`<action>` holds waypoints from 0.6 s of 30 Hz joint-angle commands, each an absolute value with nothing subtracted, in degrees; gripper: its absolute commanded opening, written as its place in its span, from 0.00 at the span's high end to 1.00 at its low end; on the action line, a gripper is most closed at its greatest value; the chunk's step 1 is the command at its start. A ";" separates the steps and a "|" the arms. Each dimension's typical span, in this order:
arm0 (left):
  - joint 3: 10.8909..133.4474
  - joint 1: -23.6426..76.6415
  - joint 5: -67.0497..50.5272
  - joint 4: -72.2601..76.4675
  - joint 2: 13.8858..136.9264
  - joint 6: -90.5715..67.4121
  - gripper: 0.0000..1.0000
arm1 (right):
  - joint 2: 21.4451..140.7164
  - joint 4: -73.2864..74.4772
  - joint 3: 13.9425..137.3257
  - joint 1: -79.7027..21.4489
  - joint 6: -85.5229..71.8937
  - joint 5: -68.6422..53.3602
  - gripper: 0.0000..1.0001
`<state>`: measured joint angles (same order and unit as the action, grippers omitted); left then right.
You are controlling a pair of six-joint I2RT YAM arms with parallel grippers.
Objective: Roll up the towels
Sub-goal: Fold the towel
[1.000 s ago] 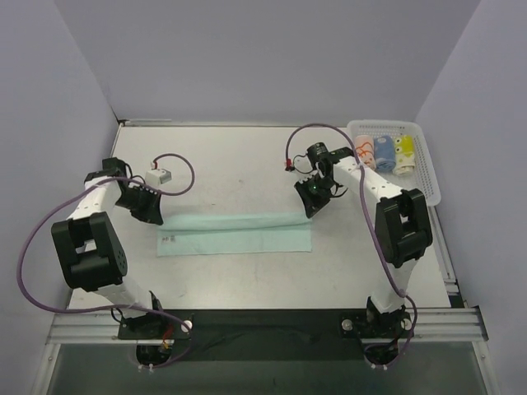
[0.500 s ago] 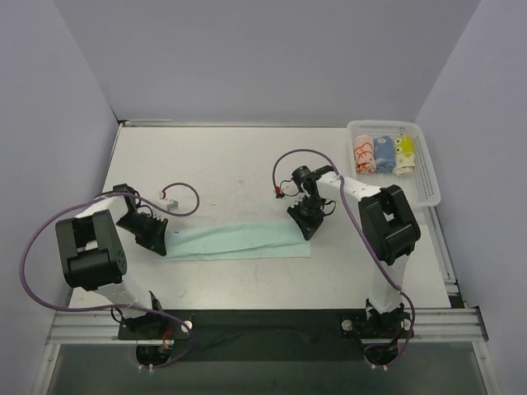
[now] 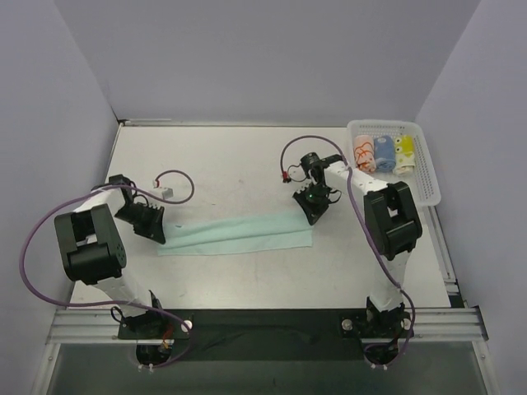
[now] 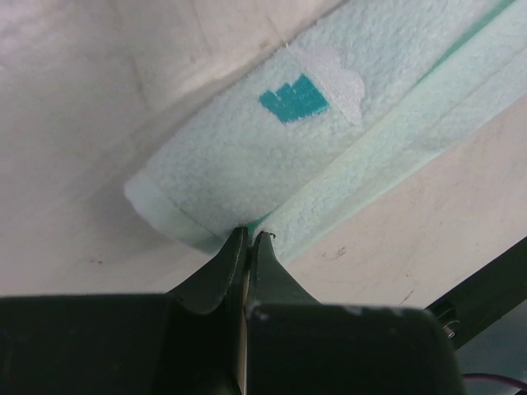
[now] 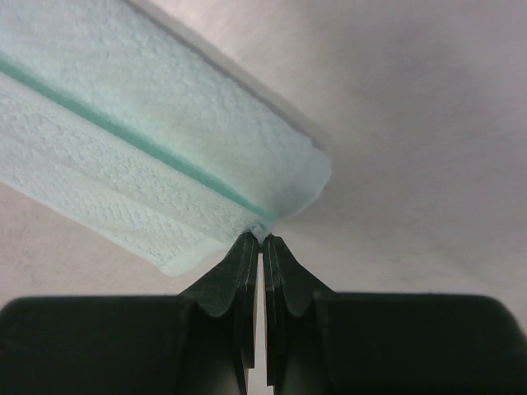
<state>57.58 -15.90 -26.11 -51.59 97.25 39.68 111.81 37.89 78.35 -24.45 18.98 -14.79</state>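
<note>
1. Your left gripper is pinched shut on the folded edge of the mint towel, at the towel's 9 o'clock end in the top view.
2. Your right gripper is clamped on the same towel's corner, at the 3 o'clock end.
3. The white tag faces up, near the left fingertips.
4. The towel lies as a long folded strip across the table.
5. Three rolled towels sit in the basket, at the table's 2 o'clock corner.
</note>
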 commanded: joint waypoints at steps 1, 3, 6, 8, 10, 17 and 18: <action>61.96 -16.17 -28.12 -48.43 99.57 35.70 1.00 | 114.95 39.99 84.19 -20.05 21.27 -9.58 1.00; 63.02 -16.08 -29.09 -48.43 100.19 34.11 1.00 | 116.01 40.25 87.60 -19.69 21.36 -9.49 1.00; 64.42 -16.08 -30.06 -48.52 100.46 32.96 1.00 | 116.98 41.39 91.30 -19.69 20.57 -10.81 1.00; 65.56 -16.08 -30.58 -49.04 99.85 32.96 1.00 | 116.37 42.89 92.37 -20.13 20.04 -12.12 1.00; 67.32 -16.08 -31.11 -50.53 98.79 33.66 1.00 | 114.19 44.20 92.29 -20.56 19.95 -12.92 1.00; 66.28 -15.91 -30.68 -53.44 90.89 39.19 1.00 | 106.70 45.26 84.66 -21.53 19.42 -16.00 1.00; 65.49 -15.91 -29.63 -53.35 90.70 40.68 1.00 | 106.70 45.09 83.86 -21.97 19.42 -15.82 1.00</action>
